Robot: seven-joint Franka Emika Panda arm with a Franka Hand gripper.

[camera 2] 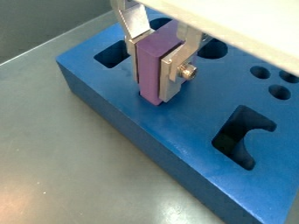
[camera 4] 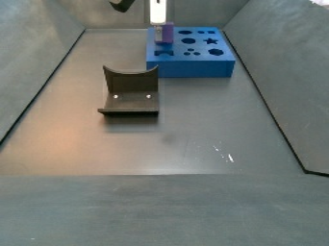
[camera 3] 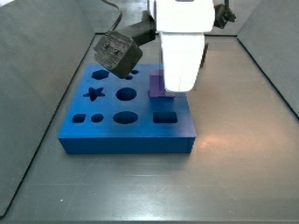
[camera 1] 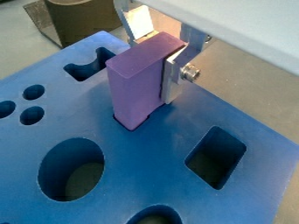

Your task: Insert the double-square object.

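Observation:
My gripper point(camera 1: 156, 52) is shut on the double-square object point(camera 1: 140, 83), a purple upright peg, with one silver finger point(camera 1: 176, 74) on each flat side. The peg stands over the blue block point(camera 1: 163, 149). Its lower end meets the block's top and seems to sit a little way into a hole there. Both wrist views show this; in the second one the gripper point(camera 2: 155, 52) grips the peg point(camera 2: 152, 70) near the block's point(camera 2: 128, 105) edge. In a side view the peg point(camera 3: 156, 86) shows beside the white gripper body point(camera 3: 181, 44), and the fingertips are hidden.
The blue block point(camera 3: 117, 114) has several shaped holes: a square one point(camera 1: 216, 157), round ones point(camera 1: 70, 166), a star point(camera 3: 98, 93). A dark olive curved holder point(camera 4: 129, 93) stands on the floor away from the block point(camera 4: 193, 53). Grey walls enclose the floor.

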